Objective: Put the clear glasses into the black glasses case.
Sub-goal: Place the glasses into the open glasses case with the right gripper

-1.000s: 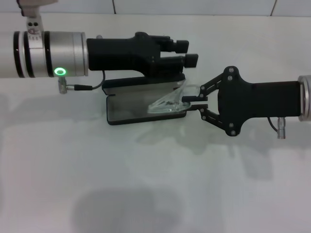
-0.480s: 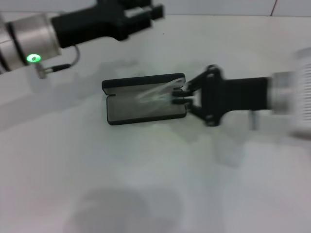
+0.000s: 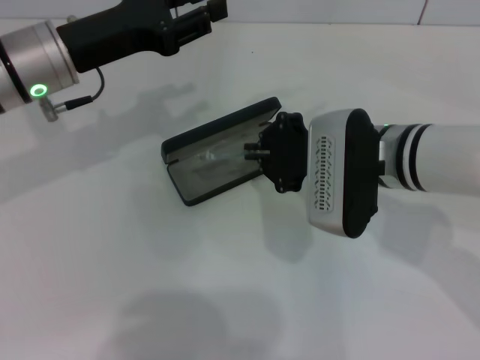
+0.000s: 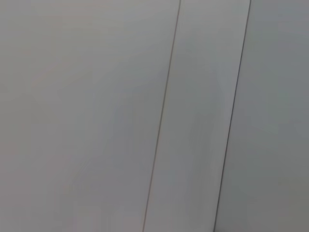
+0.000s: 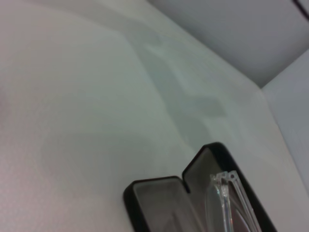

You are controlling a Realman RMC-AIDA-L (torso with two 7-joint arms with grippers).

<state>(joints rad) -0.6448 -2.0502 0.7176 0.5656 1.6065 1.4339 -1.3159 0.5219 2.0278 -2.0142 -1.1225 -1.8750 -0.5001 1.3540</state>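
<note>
In the head view the left gripper point(image 3: 201, 10) hangs high over the far left of the white table point(image 3: 112, 262), well apart from the case. Its fingers sit near the top edge with nothing between them, and the tips are partly cut off, so whether they are fully closed cannot be told. The left wrist view shows only pale tiled wall.

The black glasses case point(image 3: 217, 150) lies open near the table's middle. Its long axis runs diagonally, the left end nearer the robot and the right end farther away, with the lid raised along the far side.

The clear glasses point(image 3: 217, 155) lie inside the grey lining along the same diagonal. They are hard to make out there, showing as little more than faint glints.

The right gripper point(image 3: 251, 150) reaches into the case's right end. Its black fingers are drawn narrowly together at the glasses, though actual contact is hard to confirm. The bulky wrist hides part of that end.

In the right wrist view the case point(image 5: 159, 193) is cut off by the frame edge, with the glasses' point(image 5: 224, 198) folded clear arms showing in one compartment.
</note>
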